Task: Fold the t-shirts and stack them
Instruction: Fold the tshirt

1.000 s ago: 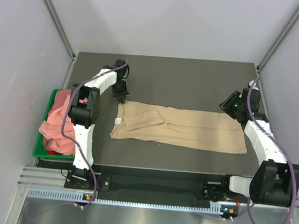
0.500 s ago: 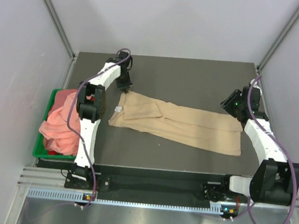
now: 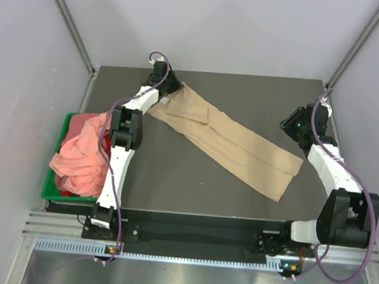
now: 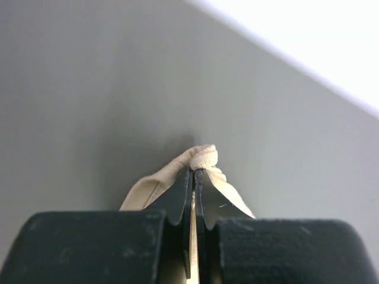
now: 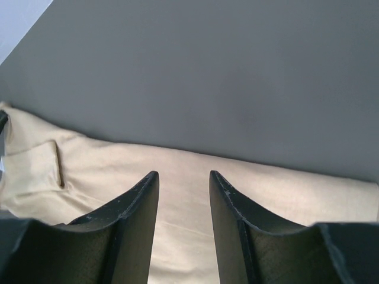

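Pinching bunched end of tan t-shirt with left gripper, clamped tight, at tabletop's far edge, toward left corner. Holding right gripper parted, empty, near right edge.

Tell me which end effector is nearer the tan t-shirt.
Left. The left end effector is shut on a bunched fold of the tan t-shirt, touching it. The right end effector is open, holds nothing, and is clear of the cloth near the shirt's opposite end.
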Controlling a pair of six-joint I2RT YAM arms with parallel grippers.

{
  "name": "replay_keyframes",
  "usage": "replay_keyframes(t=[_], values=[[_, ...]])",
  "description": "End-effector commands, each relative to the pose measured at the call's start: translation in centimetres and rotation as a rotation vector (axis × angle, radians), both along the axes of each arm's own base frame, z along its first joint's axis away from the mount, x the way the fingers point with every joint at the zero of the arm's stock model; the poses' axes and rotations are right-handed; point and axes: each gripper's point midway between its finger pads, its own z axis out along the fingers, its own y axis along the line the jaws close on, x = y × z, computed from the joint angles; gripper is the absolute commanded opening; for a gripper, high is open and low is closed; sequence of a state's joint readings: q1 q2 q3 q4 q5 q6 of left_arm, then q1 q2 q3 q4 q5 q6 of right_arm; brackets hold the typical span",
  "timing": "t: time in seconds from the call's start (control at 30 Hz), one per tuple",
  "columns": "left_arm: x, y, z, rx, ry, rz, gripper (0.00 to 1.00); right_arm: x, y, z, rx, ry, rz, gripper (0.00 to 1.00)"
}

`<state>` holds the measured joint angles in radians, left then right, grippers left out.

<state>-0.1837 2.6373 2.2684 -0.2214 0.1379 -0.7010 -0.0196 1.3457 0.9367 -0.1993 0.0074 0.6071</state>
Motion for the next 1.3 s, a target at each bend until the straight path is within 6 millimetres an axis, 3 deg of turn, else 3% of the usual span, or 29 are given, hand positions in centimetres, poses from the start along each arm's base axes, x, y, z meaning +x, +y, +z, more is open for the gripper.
replay_keyframes(t=[0.0, 0.03, 0.07, 0.1, 0.13, 0.23, 0.33, 0.37, 0.43, 0.47, 0.53, 0.57, 0.63, 0.73, 0.77, 0.8, 0.83, 0.87, 0.9, 0.93, 0.97, 1.0, 1.03, 1.07, 1.1, 1.13, 1.2, 1.23, 1.27], values=[[5.5, -2.1, 6.5, -0.231, -0.331, 0.003, 0.0, 2.2, 0.2, 2.2, 0.004, -0.092, -0.015, 0.41], [6.2, -2.4, 8.2, -0.265, -0.381, 0.004, 0.0, 2.3, 0.2, 2.1, 0.005, -0.09, -0.014, 0.41], [6.6, -2.5, 8.4, -0.308, -0.397, 0.019, 0.0, 2.5, 0.1, 2.0, 0.003, -0.092, -0.016, 0.41], [7.0, -2.6, 8.1, -0.33, -0.425, 0.02, 0.0, 2.6, 1.4, 1.8, 0.003, -0.086, 0.011, 0.41], [7.2, -2.7, 9.0, -0.348, -0.459, 0.016, 0.01, 2.8, 1.5, 1.6, 0.001, -0.081, 0.014, 0.41], [7.0, -3.0, 11.5, -0.368, -0.513, -0.007, 0.24, 3.1, 1.9, 0.8, -0.013, -0.056, 0.028, 0.41], [5.7, -3.7, 14.4, -0.34, -0.543, -0.092, 0.35, 3.0, 2.7, 0.5, -0.012, -0.039, 0.052, 0.41], [4.8, -4.0, 17.1, -0.317, -0.579, -0.141, 0.37, 2.9, 2.9, 0.3, -0.016, -0.029, 0.062, 0.41], [3.7, -3.9, 16.7, -0.273, -0.52, -0.159, 0.43, 2.3, 3.0, 0.7, -0.03, -0.015, 0.076, 0.41], [2.8, -3.6, 19.6, -0.233, -0.554, -0.17, 0.44, 2.1, 3.0, 0.8, -0.031, -0.01, 0.077, 0.41], [1.7, -2.9, 18.6, -0.179, -0.481, -0.154, 0.45, 1.5, 3.0, 1.8, -0.042, -0.021, 0.084, 0.41], [0.8, -2.5, 20.8, -0.148, -0.498, -0.156, 0.46, 1.0, 2.8, 2.3, -0.045, -0.02, 0.083, 0.41], [-0.4, -2.0, 20.4, -0.118, -0.434, -0.146, 0.46, 0.4, 2.7, 2.7, -0.054, -0.018, 0.087, 0.41], [-3.9, -2.4, 19.6, -0.1, -0.29, -0.194, 0.47, -1.3, 2.5, 2.8, -0.068, 0.023, 0.09, 0.41], [-5.8, -3.2, 20.7, -0.109, -0.26, -0.215, 0.46, -1.6, 2.3, 3.2, -0.07, 0.024, 0.083, 0.41], [-7.5, -3.9, 18.2, -0.113, -0.188, -0.23, 0.45, -1.9, 2.1, 3.4, -0.074, 0.03, 0.075, 0.41], [-9.0, -4.9, 17.8, -0.124, -0.168, -0.259, 0.44, -2.5, 1.5, 3.2, -0.074, 0.058, 0.051, 0.41], [-11.5, -7.2, 19.7, -0.128, -0.191, -0.308, 0.43, -2.8, 1.2, 3.6, -0.073, 0.055, 0.043, 0.41], [-13.8, -8.4, 16.9, -0.118, -0.128, -0.333, 0.42, -2.8, 1.0, 4.5, -0.072, 0.042, 0.038, 0.41], [-15.4, -9.9, 16.6, -0.114, -0.124, -0.363, 0.41, -3.0, 0.7, 5.1, -0.075, 0.034, 0.028, 0.41], [-18.4, -13.1, 17.6, -0.117, -0.143, -0.431, 0.4, -3.5, 0.1, 5.9, -0.079, 0.026, 0.014, 0.41], [-20.3, -14.5, 15.8, -0.107, -0.109, -0.459, 0.38, -3.4, 0.0, 7.0, -0.083, 0.002, 0.012, 0.41], [-21.8, -16.0, 15.4, -0.107, -0.096, -0.484, 0.36, -3.7, -0.2, 7.6, -0.084, -0.007, 0.012, 0.41], [-24.6, -19.1, 15.1, -0.124, -0.084, -0.548, 0.36, -3.9, -0.1, 8.6, -0.081, -0.033, 0.016, 0.41], [-26.1, -20.2, 14.2, -0.131, -0.058, -0.572, 0.34, -4.0, 0.0, 9.2, -0.077, -0.049, 0.022, 0.41], [-28.6, -22.8, 14.0, -0.169, -0.029, -0.604, 0.33, -4.2, 0.2, 9.4, -0.07, -0.051, 0.032, 0.41], [-31.4, -25.2, 12.7, -0.204, 0.004, -0.655, 0.33, -4.7, 0.4, 10.0, -0.064, -0.065, 0.041, 0.42], [-34.1, -27.3, 12.6, -0.221, 0.027, -0.696, 0.33, -5.0, 0.4, 9.9, -0.062, -0.061, 0.038, 0.41], [-35.1, -28.3, 11.8, -0.216, 0.045, -0.709, 0.33, -5.3, 0.3, 9.9, -0.064, -0.059, 0.036, 0.41]])
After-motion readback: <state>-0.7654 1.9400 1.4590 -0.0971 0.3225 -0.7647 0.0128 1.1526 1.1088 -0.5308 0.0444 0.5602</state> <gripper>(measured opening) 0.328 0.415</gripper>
